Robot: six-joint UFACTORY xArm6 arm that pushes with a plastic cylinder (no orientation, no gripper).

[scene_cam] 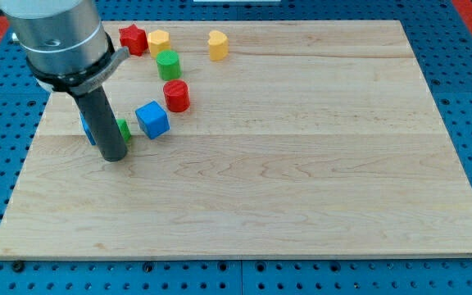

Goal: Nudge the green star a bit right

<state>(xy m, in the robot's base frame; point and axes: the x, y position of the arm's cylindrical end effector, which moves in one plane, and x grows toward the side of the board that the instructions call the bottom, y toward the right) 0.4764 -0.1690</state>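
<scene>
The green star (124,129) is mostly hidden behind my dark rod; only a green sliver shows at the rod's right edge, left of the blue cube (152,120). My tip (114,156) rests on the board just below and left of the green star, touching or nearly touching it. A second blue block (85,128) peeks out on the rod's left side.
A red cylinder (176,96) and a green cylinder (168,64) stand above the blue cube. A red star (133,38), a yellow block (158,41) and a yellow heart (217,45) lie near the board's top edge. The wooden board (301,164) lies on a blue pegboard.
</scene>
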